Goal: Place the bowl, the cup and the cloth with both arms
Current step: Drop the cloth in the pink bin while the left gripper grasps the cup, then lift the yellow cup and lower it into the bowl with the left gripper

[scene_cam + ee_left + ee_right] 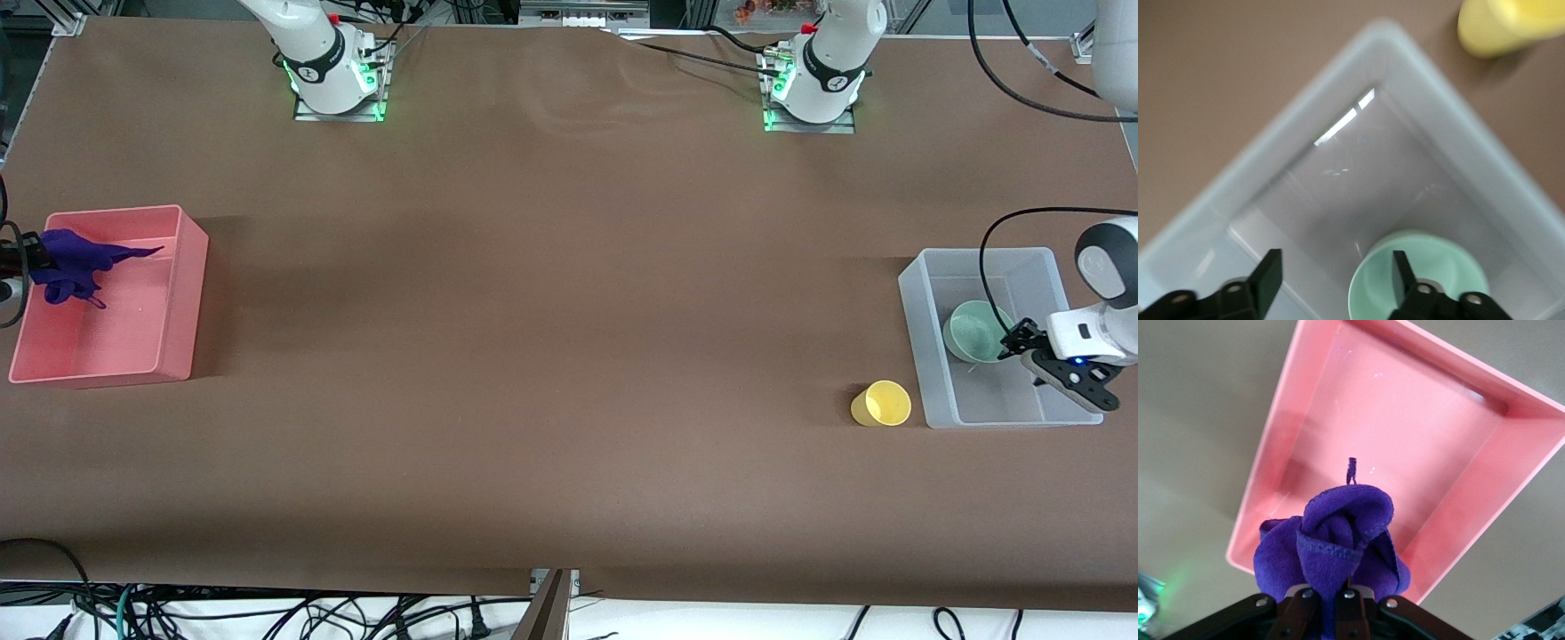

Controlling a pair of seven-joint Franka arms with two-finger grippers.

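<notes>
The mint-green bowl [973, 329] sits inside the clear plastic bin [933, 356] at the left arm's end of the table. My left gripper [1013, 342] hangs open just over the bowl [1438, 267], with one finger [1401, 270] over the bowl's inside and the other over the bin floor. The yellow cup [880, 404] is on the table beside the bin and also shows in the left wrist view [1498, 27]. My right gripper [27, 258] is shut on the purple cloth [76, 262], which hangs bunched [1331, 540] over the pink bin [178, 293].
The pink bin [1278, 420] at the right arm's end holds nothing on its floor. The clear bin [1305, 107] holds only the bowl. Brown tabletop stretches between the two bins. Cables hang below the table's front edge.
</notes>
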